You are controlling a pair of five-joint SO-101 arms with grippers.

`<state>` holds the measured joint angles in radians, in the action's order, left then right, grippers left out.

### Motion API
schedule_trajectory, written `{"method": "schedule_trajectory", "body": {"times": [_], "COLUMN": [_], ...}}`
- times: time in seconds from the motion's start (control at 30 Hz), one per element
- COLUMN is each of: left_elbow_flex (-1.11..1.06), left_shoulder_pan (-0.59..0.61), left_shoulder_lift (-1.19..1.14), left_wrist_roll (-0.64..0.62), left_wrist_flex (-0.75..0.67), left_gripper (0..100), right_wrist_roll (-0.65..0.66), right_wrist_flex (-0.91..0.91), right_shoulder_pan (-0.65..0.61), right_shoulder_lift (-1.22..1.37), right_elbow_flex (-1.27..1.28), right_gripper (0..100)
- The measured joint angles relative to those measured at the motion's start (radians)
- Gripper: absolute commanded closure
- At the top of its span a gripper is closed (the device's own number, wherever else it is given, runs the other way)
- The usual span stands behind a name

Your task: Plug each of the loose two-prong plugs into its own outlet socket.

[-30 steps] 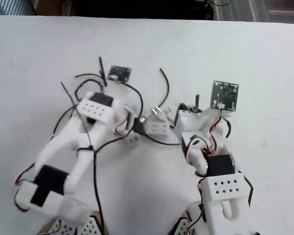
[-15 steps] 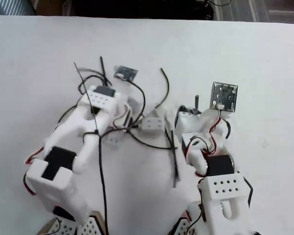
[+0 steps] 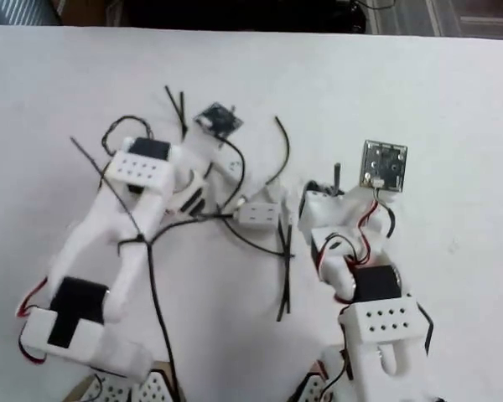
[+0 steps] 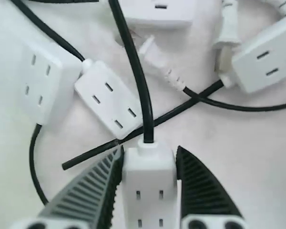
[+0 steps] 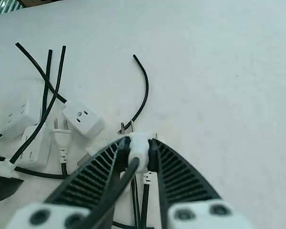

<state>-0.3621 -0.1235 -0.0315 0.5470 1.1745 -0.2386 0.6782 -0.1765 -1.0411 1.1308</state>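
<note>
Since a second ago the left arm has swung toward the left of the high frame, dragging cords along, while the right arm sits unchanged. Its left gripper [image 4: 148,155] is clamped on an outlet socket [image 4: 148,191], slots facing up. The right gripper [image 5: 139,143] pinches a two-prong plug [image 5: 139,153], prongs pointing ahead. A loose socket [image 3: 257,214] lies just left of it mid-frame, farther off than the held plug.

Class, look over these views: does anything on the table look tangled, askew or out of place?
Yes. The black cords lie crossed in a tangle between the arms. In the left wrist view, one cord runs over the edge of a socket, partly covering it.
</note>
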Motion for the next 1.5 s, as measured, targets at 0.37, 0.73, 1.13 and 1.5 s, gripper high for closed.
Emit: {"method": "schedule_trajectory", "body": {"times": [0.37, 0.73, 1.13, 1.5], "left_elbow_flex": [-0.187, -0.189, -0.233, -0.176], "left_shoulder_pan": [0.017, 0.124, 0.428, 0.373], "left_shoulder_lift": [0.005, 0.267, 0.252, -0.044], "left_wrist_roll": [0.081, -0.075, 0.163, 0.118], "left_wrist_flex": [-0.218, -0.078, -0.180, -0.247], "left_gripper": [67, 67, 67, 71], "right_wrist_roll": [0.000, 0.068, 0.081, 0.081], "right_wrist_flex": [0.000, 0.052, 0.095, 0.095], "right_shoulder_pan": [0.000, -0.129, -0.209, -0.212], "right_shoulder_lift": [0.000, 0.000, 0.000, 0.000], "right_elbow_flex": [0.000, 0.000, 0.000, 0.018], "right_gripper": [98.1, 98.1, 98.1, 98.1]}}
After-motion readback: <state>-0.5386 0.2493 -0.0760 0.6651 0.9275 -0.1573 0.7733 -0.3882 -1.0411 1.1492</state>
